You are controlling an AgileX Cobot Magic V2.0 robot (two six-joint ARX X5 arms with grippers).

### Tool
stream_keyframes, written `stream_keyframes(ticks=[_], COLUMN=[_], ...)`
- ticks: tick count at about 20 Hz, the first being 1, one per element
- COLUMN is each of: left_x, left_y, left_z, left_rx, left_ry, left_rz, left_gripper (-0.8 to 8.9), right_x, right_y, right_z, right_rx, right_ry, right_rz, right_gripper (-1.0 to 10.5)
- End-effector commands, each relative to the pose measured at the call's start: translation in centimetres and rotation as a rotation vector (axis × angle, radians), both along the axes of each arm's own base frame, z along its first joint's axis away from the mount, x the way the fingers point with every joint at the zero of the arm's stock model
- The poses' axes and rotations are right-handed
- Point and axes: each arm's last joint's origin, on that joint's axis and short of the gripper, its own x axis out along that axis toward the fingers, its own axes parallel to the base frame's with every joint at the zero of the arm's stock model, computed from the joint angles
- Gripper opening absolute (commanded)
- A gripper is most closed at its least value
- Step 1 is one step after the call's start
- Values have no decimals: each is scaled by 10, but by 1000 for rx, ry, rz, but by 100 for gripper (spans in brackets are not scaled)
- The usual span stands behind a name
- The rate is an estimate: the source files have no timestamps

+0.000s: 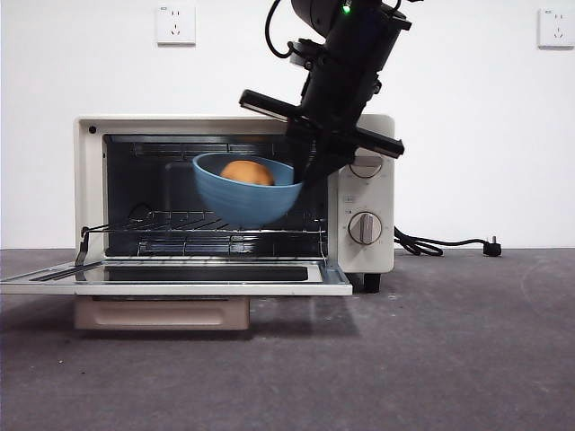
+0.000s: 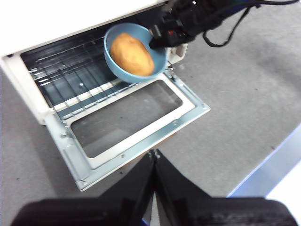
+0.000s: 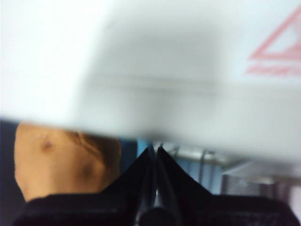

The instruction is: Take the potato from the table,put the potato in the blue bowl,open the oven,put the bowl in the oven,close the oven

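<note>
The cream oven [image 1: 364, 193] stands with its glass door [image 1: 180, 277] folded down flat. In its mouth, just above the wire rack [image 1: 207, 224], hangs the blue bowl [image 1: 243, 199], slightly tilted, with the golden-brown potato [image 1: 247, 172] inside. My right gripper [image 1: 305, 175] comes down from above and is shut on the bowl's right rim. The left wrist view shows the bowl [image 2: 110, 52], the potato [image 2: 131, 54] and that same right gripper [image 2: 157, 40]. The right wrist view shows the potato [image 3: 56, 155] close beside the shut right gripper [image 3: 154, 149]. My left gripper [image 2: 154, 153] hovers shut and empty over the table in front of the door.
The lowered door [image 2: 127, 117] juts out over the dark grey table [image 1: 404, 359]. A black cord [image 1: 440, 244] with its plug lies to the right behind the oven. The oven's white top [image 3: 164, 70] fills most of the right wrist view. Two knobs [image 1: 364, 227] sit on the oven's right panel.
</note>
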Motion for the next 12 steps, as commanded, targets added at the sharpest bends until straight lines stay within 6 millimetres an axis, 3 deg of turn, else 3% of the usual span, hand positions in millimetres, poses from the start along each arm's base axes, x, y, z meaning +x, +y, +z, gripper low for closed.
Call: stream_keyframes(ticks=[1, 7, 12], left_x=[0, 0, 0], left_y=[-1, -1, 0], left_z=[-1, -1, -2], left_rx=[5, 5, 7], left_ry=[0, 0, 7], left_rz=[-18, -18, -18], left_gripper=[-8, -8, -8], right_x=[3, 4, 4], right_y=[1, -1, -1], right_z=[-4, -6, -5], right_rx=[-3, -11, -8], right_ry=[-2, 11, 7], right_rz=[-24, -28, -28], right_gripper=[-12, 11, 204])
